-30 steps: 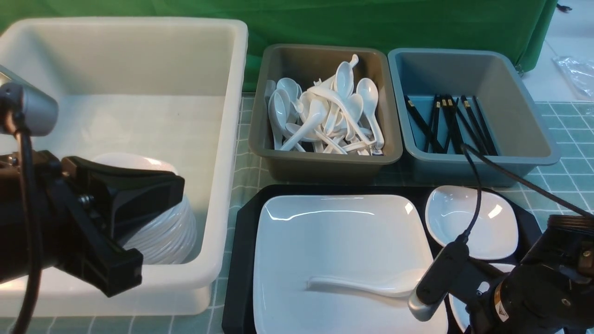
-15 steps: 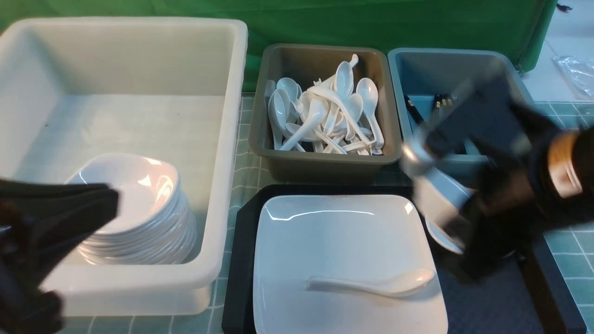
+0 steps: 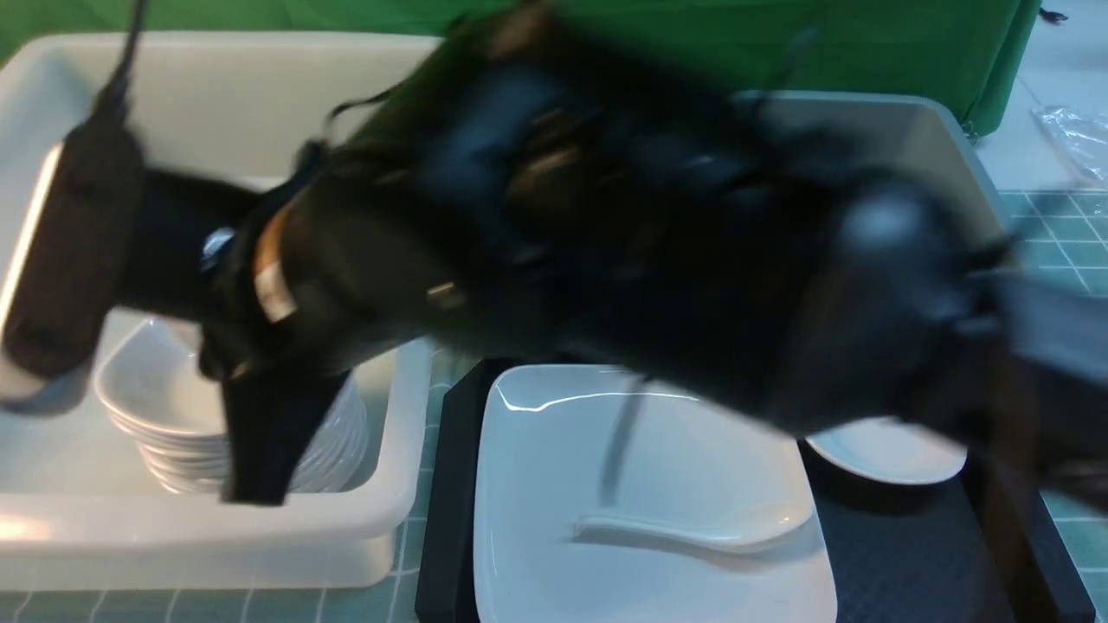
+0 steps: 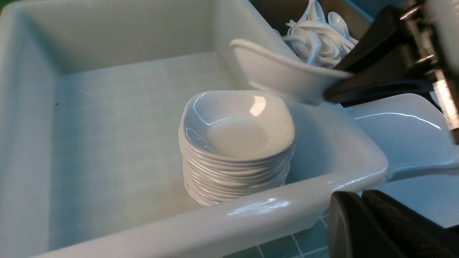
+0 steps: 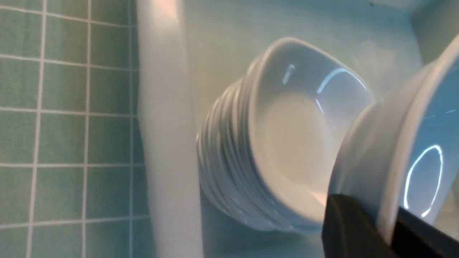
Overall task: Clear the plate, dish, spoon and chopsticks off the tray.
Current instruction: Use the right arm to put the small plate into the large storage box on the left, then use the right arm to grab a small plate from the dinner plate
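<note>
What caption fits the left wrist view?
Right end effector holds a small dish over the stacked dishes in the white tub.

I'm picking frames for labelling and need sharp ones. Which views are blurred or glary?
Front view: the right arm is a motion-blurred smear across the middle of the frame; the plate below is sharp. Left wrist view: crisp, one small glare spot on the stack of dishes. Right wrist view: slightly soft, bright arcs on the held dish.

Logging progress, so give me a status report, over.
Left pincer shut. Right pincer shut on dish, above stack in white tub. Spoon on plate, on tray. Nothing blocking.
</note>
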You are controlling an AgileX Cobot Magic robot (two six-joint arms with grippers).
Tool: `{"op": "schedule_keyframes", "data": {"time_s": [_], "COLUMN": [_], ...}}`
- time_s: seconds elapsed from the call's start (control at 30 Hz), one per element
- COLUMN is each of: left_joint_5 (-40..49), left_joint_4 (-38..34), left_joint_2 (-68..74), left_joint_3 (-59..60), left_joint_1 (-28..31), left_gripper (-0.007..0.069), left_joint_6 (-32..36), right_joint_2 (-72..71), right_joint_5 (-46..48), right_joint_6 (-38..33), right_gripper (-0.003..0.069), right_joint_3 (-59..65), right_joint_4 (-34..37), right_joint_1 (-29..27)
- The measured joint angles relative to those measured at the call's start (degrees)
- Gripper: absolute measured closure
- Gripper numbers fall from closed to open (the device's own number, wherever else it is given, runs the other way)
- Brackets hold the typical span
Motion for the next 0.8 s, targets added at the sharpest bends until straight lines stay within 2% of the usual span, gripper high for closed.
{"op": "schedule_keyframes", "data": {"time_s": [0.2,0.23,0.37,0.43,0.47,0.5,0.57,0.7,0.77,0.8], "left_joint_5": [0.15,0.15,0.15,0.15,0.15,0.09,0.03,-1.72,-3.63,-4.72], "left_joint_4": [-0.44,-0.55,-0.68,-0.68,-0.68,-1.1,-2.13,-6.11,-9.13,-10.56], "left_joint_2": [-0.14,-0.25,-0.25,-0.25,-0.25,-0.25,-0.25,0.94,2.83,3.94], "left_joint_3": [-0.07,-0.07,-0.07,-0.07,-0.07,-0.07,-0.07,-0.07,-0.07,-0.07], "left_joint_1": [0.0,0.0,0.0,0.0,0.0,0.0,0.0,0.0,0.0,0.0], "left_gripper": [0.0607,0.0607,0.0607,0.0607,0.0607,0.0607,0.0607,0.0607,0.0607,0.0607], "left_joint_6": [0.89,1.51,1.66,1.66,1.66,1.66,1.66,4.58,7.17,8.13], "right_joint_2": [6.84,7.38,8.06,8.06,8.06,7.79,7.05,2.44,-1.53,-3.1], "right_joint_5": [-0.59,-0.68,-0.87,-0.57,-0.49,1.2,4.84,18.91,26.45,26.6], "right_joint_6": [-0.47,-0.47,0.3,2.19,2.64,4.21,5.19,8.06,10.94,12.37], "right_gripper": [0.058,0.0557,0.0393,0.0275,0.0265,0.0197,0.0134,0.0097,0.0126,0.0144], "right_joint_3": [-4.99,-5.2,-5.22,-5.36,-5.34,-5.78,-6.42,-8.63,-8.51,-7.77], "right_joint_4": [-0.66,-0.71,-1.29,-2.58,-2.73,-3.27,-3.54,-5.17,-8.35,-9.06], "right_joint_1": [0.08,0.08,0.08,0.08,0.08,0.08,0.14,0.26,-0.13,-0.88]}}
